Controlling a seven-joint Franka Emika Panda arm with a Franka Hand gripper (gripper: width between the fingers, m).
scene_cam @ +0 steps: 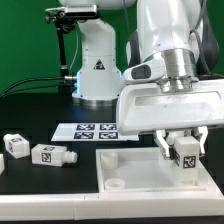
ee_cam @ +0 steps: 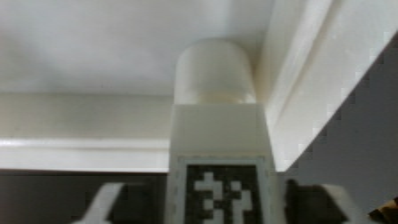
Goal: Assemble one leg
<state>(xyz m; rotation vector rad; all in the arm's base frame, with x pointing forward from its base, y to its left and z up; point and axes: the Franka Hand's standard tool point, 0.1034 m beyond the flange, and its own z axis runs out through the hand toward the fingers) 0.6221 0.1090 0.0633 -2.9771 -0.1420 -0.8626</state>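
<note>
The leg (scene_cam: 186, 157), loose between the opening fingers, stands in the white panel's corner at the exterior view's right. The wrist view shows its tip close beside a raised rim. Lowered off-centre, it would likely have caught that rim and twisted in the grip. The arm reaches down at a slant from above. Two spare legs (scene_cam: 53, 154) lie on the tabletop (scene_cam: 40, 185) off to the left.

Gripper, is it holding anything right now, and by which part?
No. The gripper has its opening fingers on either side of a leg's tagged end, not holding it; the plain rounded end rests in the panel's corner.
</note>
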